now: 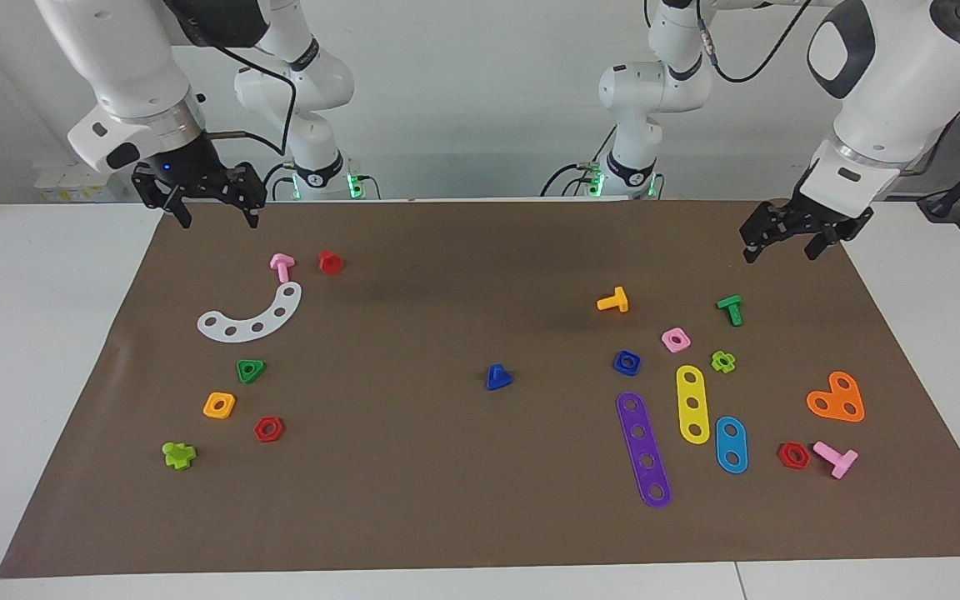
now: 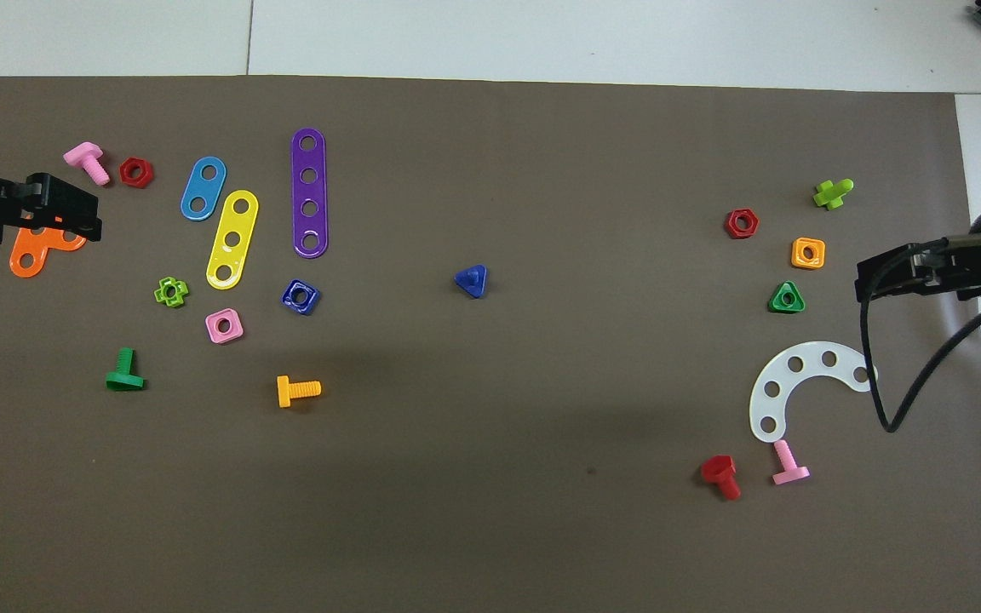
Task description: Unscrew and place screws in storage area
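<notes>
both arms wait raised: left gripper (image 1: 792, 237) over the mat's edge at its end, right gripper (image 1: 212, 200) at its own end, fingers spread, nothing held. blue triangular-head bolt (image 1: 497, 377) lies mid-mat, already apart from its blue square nut (image 1: 627, 362), which sits beside the purple strip (image 1: 643, 448). come straight down on the bolt's flat sides; smooth plastic will likely slip on the corners.

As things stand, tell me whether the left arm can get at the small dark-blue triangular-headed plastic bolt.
Probably yes: the small dark-blue triangular-headed plastic bolt lies alone mid-mat, nothing crowding it, and the left gripper hangs raised above the mat's edge.
</notes>
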Available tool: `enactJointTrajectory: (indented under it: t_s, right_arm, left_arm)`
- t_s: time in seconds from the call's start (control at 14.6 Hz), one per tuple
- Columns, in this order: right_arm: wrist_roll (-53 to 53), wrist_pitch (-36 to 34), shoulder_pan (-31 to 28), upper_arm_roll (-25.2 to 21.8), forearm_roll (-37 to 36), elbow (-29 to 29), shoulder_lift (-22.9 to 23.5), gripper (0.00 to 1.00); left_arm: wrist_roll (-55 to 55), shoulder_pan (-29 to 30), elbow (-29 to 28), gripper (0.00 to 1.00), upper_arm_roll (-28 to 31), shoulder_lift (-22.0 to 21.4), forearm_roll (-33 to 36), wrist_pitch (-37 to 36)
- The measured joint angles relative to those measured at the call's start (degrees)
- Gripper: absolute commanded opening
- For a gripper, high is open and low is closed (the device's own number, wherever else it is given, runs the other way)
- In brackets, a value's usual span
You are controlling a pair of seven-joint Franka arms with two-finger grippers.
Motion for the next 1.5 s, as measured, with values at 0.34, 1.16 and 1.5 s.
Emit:
enactJointTrajectory:
  t_s: [0.34,1.16,1.5]
  right_arm:
    - [0.0,0.0,0.0,0.0,0.0,0.0,0.0,1.00]
    - [0.0,0.0,0.0,0.0,0.0,0.0,0.0,1.00]
    - [0.0,0.0,0.0,0.0,0.0,0.0,0.0,1.00]
  left_arm:
    - [0.0,-0.5,-0.7,1.00,-0.1,-0.3,-0.1,0.0]
    - [0.0,-0.6,-1.1,1.00,-0.1,-0.8,-0.1,0.0]
    - [0.0,-0.6,-1.1,1.00,0.1,-0.8,-0.1,0.0]
